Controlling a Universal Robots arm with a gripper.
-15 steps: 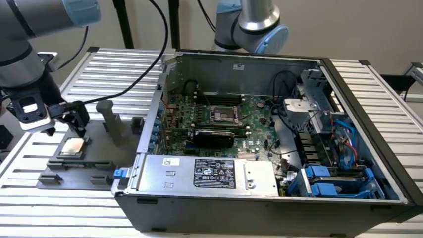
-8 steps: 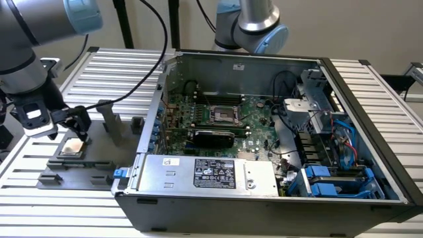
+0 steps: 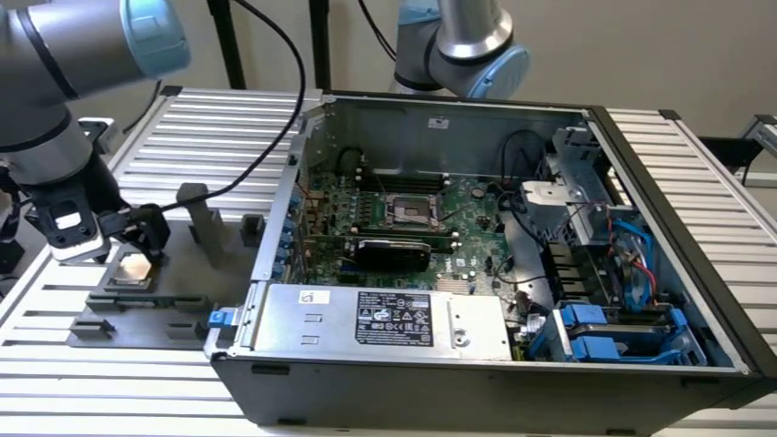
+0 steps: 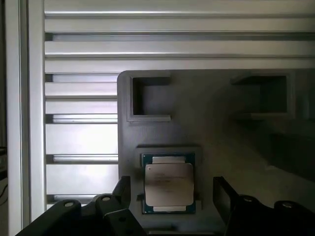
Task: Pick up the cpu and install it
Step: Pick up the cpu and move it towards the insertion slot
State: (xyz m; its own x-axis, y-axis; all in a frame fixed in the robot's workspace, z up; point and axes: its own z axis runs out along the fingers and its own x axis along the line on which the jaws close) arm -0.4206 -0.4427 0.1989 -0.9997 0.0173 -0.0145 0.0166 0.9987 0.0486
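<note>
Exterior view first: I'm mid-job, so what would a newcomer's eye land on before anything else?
The open computer case dominates the exterior view's right, its green motherboard and black socket laid bare. At the exterior view's left, the gripper hangs open over the silvery cpu, which sits in a recess of the grey tray. In the wrist view, its fingers stand on either side of the chip.

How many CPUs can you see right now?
1. The cpu lies in the grey tray at the exterior view's left, flanked by the open fingers of the gripper, not yet lifted. The motherboard socket looks empty; the case could hide others.
</note>
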